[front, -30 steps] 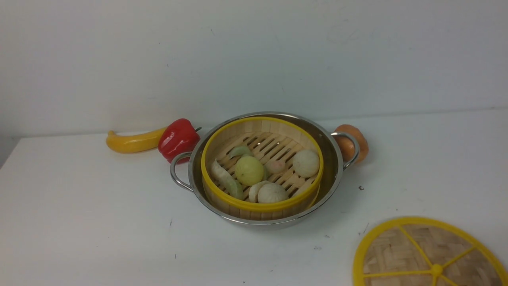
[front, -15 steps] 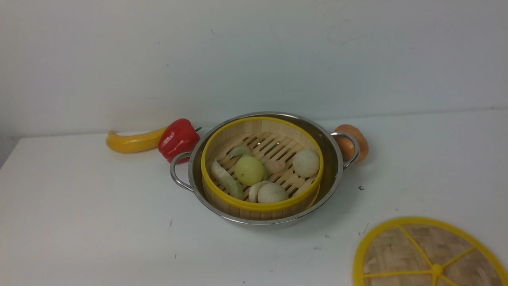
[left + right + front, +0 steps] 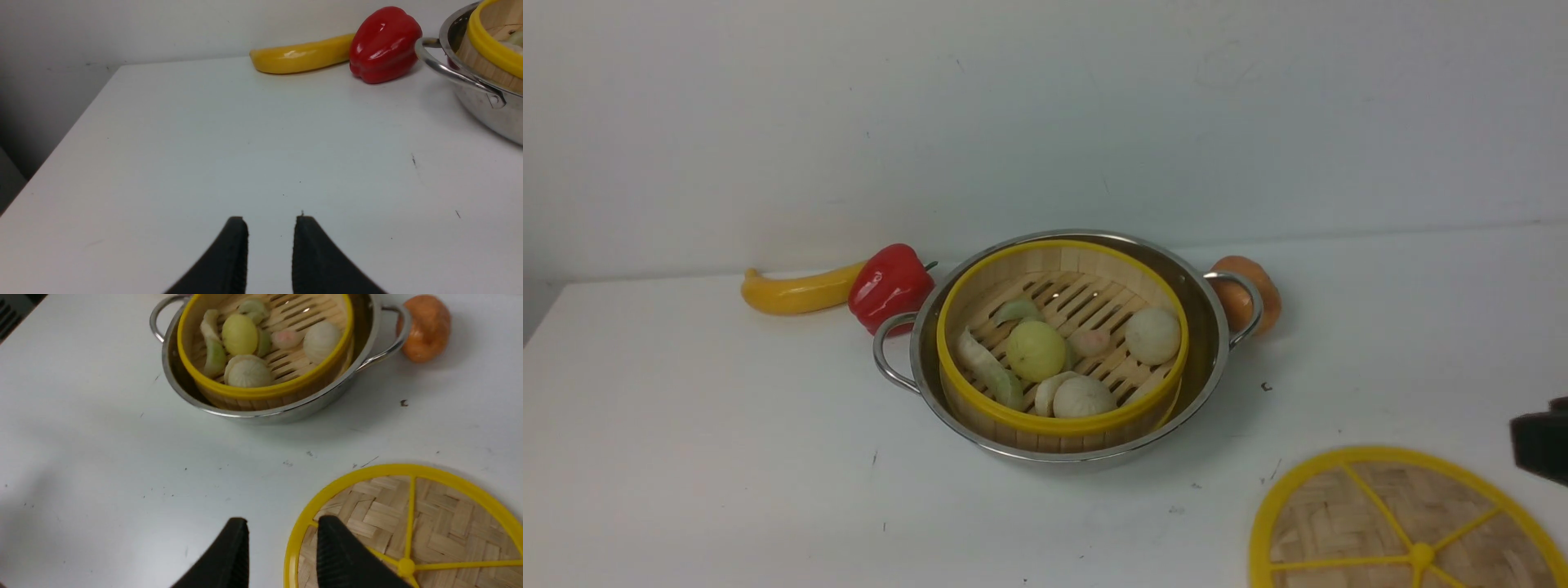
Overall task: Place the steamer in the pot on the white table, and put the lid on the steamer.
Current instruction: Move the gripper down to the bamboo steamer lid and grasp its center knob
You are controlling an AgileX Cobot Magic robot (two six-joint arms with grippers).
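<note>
Though the front view gives me the whole pot point(image 3: 1207, 343), it cuts the lid point(image 3: 1347, 514) off at its bottom and right edges. Of the right arm it shows only a dark block point(image 3: 1539, 441) at the right edge, just above the lid, and I cannot tell which part that is. An orange piece point(image 3: 1254, 298) sits half hidden behind the pot's far right side.

From the left wrist view I see the left gripper point(image 3: 269, 220) over bare white table point(image 3: 727, 425). Its black fingers point(image 3: 237, 253) are a narrow gap apart with nothing between them. The right gripper point(image 3: 282, 522) is parted a little wider and also holds nothing. One finger lines up over the near rim of the lid and the other over bare table beside it; neither touches.

The steamer point(image 3: 1058, 426) sits inside the pot near the middle of the table, its yellow rim standing above the steel edge. Its slatted floor carries pale buns and dumplings point(image 3: 1036, 349). The lid lies flat on the table, near right of the pot and well apart from it, with its woven face, yellow spokes and centre knob up. A red pepper point(image 3: 890, 286) and a yellow banana-shaped piece point(image 3: 796, 294) lie at the pot's far left.
</note>
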